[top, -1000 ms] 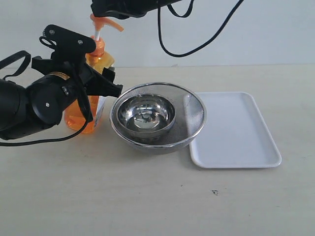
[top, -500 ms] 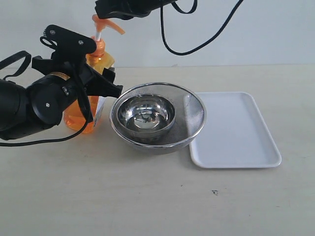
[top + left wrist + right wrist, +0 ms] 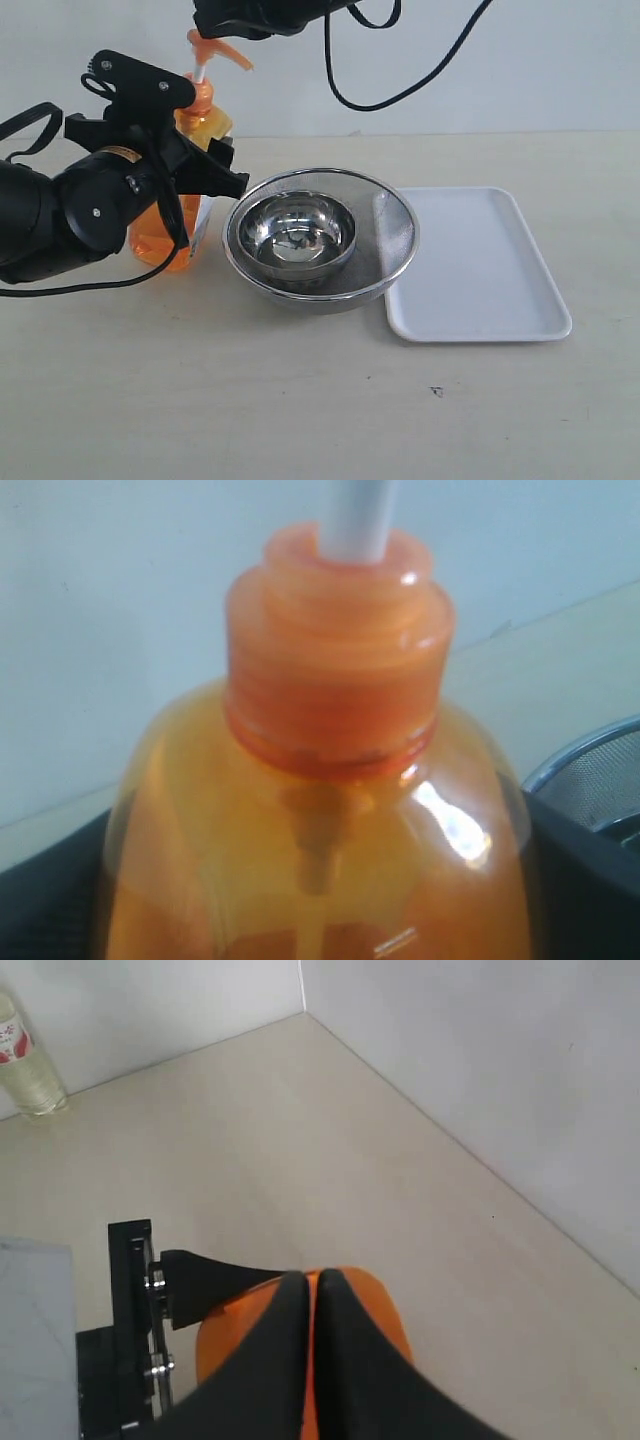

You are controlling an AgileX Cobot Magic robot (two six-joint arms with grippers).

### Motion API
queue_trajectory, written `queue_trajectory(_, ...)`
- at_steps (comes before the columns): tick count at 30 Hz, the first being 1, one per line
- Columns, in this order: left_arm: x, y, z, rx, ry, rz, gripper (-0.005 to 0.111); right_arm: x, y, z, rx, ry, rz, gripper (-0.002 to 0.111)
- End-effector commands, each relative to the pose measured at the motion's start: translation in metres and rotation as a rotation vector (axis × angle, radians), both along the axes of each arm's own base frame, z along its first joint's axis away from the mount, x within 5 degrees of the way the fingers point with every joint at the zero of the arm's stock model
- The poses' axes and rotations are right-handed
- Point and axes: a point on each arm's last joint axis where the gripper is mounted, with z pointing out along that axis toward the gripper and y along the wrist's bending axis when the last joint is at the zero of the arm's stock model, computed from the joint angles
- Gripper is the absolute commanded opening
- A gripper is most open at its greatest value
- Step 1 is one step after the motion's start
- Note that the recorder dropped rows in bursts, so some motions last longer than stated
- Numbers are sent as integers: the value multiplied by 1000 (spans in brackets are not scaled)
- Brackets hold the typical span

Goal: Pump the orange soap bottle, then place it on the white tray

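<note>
Toward the left of the pale surface (image 3: 300, 400), clamping the left claw (image 3: 215, 138) on the shoulder of the tall translucent orange soap bottle (image 3: 205, 118), keeping it upright and just beside the wide steel mesh bowl (image 3: 395, 240). Holding the right claw (image 3: 312, 1295) with its tips pressed together just over the orange pump head (image 3: 215, 48); seeing the white stem fully out, so judging the press as the step in hand. Leaving the carry to the flat rectangular white tray (image 3: 480, 260), lying at the right with nothing on it. Minding the mesh bowl and the smaller shiny steel bowl (image 3: 300, 235) inside it, both sitting between bottle and tray, with the mesh rim overlapping the tray's near edge. Judging a lift over that rim necessary, with open surface in front for going around.
</note>
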Motion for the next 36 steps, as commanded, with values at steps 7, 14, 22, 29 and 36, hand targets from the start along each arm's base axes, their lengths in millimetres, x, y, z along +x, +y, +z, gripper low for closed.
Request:
queue_trajectory(7,1,-4,0,-3,1,-19,5,-6,14,-42,-158,54,93,0)
queue_trajectory(14,1,-4,0,-3,5,-21,5,-6,13,-43,-161,54,92,0)
queue_trajectory(22,1,-4,0,-3,8,-22,5,-6,13,-40,-157,46,87,0)
queue_trajectory(29,1,-4,-1,-3,10,-23,5,-10,4,3,-91,-95,5,0)
queue_trajectory(36,0,-4,-1,-3,14,-25,5,-17,-10,53,-8,-268,-109,0)
